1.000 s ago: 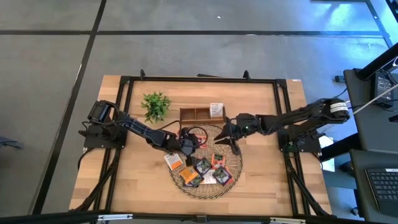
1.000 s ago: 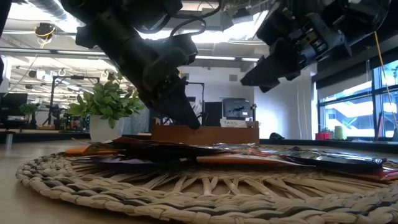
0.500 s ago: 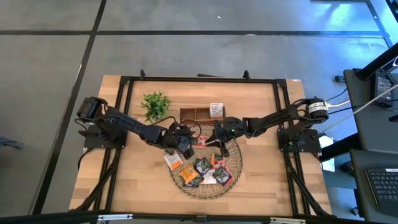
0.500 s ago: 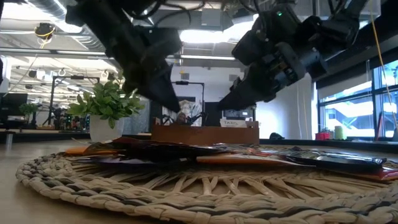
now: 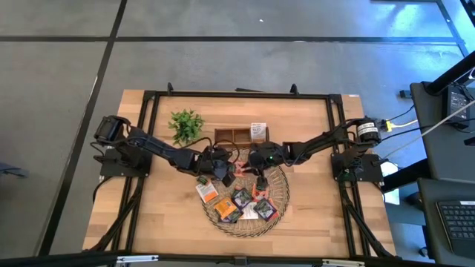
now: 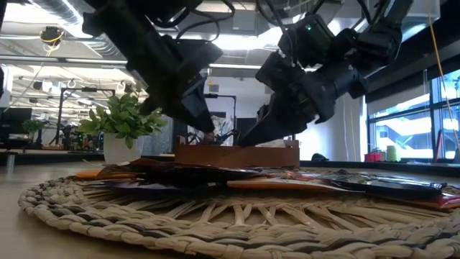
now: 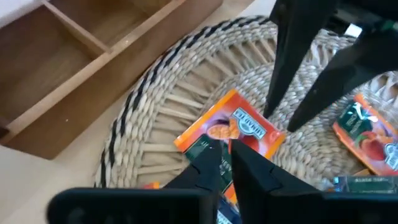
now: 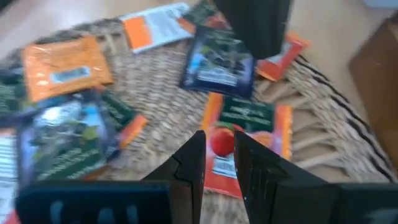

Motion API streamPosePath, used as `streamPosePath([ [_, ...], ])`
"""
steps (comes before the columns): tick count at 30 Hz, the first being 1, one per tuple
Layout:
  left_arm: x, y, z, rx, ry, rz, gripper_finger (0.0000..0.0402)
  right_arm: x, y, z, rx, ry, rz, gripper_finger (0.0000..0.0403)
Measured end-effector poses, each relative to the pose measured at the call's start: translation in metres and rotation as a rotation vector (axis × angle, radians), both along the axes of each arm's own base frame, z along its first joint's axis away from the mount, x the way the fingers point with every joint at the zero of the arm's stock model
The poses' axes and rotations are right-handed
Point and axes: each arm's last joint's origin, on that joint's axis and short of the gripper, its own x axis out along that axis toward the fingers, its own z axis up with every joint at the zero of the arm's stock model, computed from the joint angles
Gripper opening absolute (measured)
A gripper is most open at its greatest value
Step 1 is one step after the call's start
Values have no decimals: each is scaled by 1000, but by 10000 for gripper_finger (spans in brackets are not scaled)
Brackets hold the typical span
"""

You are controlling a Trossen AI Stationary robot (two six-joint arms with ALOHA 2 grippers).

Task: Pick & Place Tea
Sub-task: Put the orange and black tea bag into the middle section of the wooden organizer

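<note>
Several tea sachets, orange, dark and white, lie flat on the round woven tray. My left gripper hangs over the tray's far left part, clear above the sachets in the low view. Its fingers stand a narrow gap apart. An orange sachet lies on the tray just beyond the fingertips. My right gripper hovers close beside it, over the tray's far middle. It is open and empty, above a green and orange sachet.
The brown wooden three-compartment box stands just beyond the tray, with a white sachet in its right compartment. A small green plant stands at the far left. A white and orange sachet overhangs the tray's left rim.
My left gripper has risen from the sachets on the tray and rolled about its own axis. My right gripper has come down and toward the table's left, from the tray's far right rim to close beside the left gripper.
</note>
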Motion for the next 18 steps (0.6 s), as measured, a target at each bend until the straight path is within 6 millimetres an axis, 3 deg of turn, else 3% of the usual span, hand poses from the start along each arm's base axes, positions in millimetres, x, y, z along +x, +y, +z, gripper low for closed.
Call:
streamPosePath([
  [12, 2, 3, 1, -9, -7, -6, 165, -2, -1, -2, -5, 29, -13, 86],
  [18, 4, 2, 3, -54, -64, 25, 193, -2, 0, -2, -5, 28, -11, 86],
])
